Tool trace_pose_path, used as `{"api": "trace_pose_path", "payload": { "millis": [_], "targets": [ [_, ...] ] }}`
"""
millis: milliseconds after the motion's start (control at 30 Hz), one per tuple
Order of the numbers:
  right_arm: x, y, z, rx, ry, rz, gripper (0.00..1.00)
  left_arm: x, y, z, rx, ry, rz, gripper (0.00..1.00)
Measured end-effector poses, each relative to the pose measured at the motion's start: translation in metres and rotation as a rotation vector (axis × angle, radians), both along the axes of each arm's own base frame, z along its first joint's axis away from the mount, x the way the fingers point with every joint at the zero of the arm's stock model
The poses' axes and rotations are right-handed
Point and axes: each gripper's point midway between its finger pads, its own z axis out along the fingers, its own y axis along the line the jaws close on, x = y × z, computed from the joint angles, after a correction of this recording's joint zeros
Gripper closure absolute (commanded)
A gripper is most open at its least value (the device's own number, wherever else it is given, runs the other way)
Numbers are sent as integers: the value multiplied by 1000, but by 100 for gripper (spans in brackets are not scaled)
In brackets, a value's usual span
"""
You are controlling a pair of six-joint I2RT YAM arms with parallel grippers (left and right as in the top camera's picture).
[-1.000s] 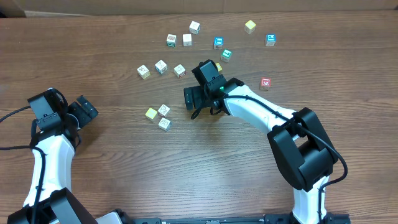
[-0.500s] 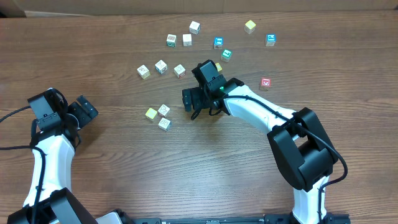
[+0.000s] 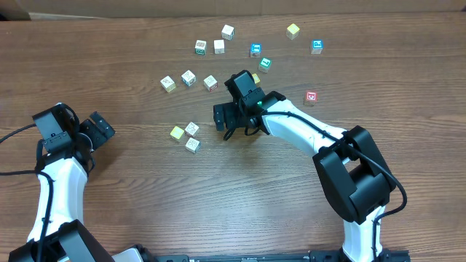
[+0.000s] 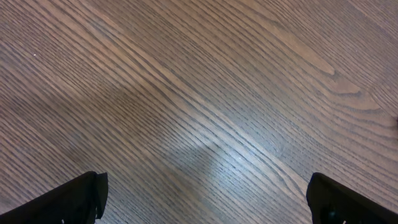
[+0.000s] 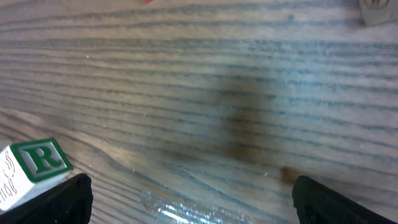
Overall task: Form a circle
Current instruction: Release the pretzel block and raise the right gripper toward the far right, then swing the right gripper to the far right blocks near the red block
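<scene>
No closed circle of cubes shows in any view. A plain yellow cube and two pale wood cubes lie close together in a small group left of centre. My right gripper stands open just right of that group, apart from it. In the right wrist view the right gripper has only bare wood between its jaws. A pale cube with a green R lies just outside its left finger. My left gripper is open at the far left over bare table, and the left gripper holds nothing.
Three pale cubes lie in a row behind the group. Several more are scattered at the back, with a red-faced one to the right beside my right arm. Another cube shows at the right wrist view's top right corner.
My right gripper has edged slightly left toward the group of three cubes. The left arm and all cubes have stayed where they were.
</scene>
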Motion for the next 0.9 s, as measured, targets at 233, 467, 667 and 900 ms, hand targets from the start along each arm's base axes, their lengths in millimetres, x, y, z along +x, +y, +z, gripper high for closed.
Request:
{"api": "trace_pose_path", "payload": {
  "millis": [233, 467, 667, 900],
  "targets": [
    [4, -11, 42, -39, 78, -26, 0, 0, 0, 0, 0, 1, 0, 0],
    [71, -30, 159, 87, -107, -137, 0, 0, 0, 0, 0, 1, 0, 0],
    [82, -90, 152, 50, -44, -302, 0, 0, 0, 0, 0, 0, 0, 0],
    [80, -147, 85, -79, 84, -440, 0, 0, 0, 0, 0, 1, 0, 1]
  ]
}}
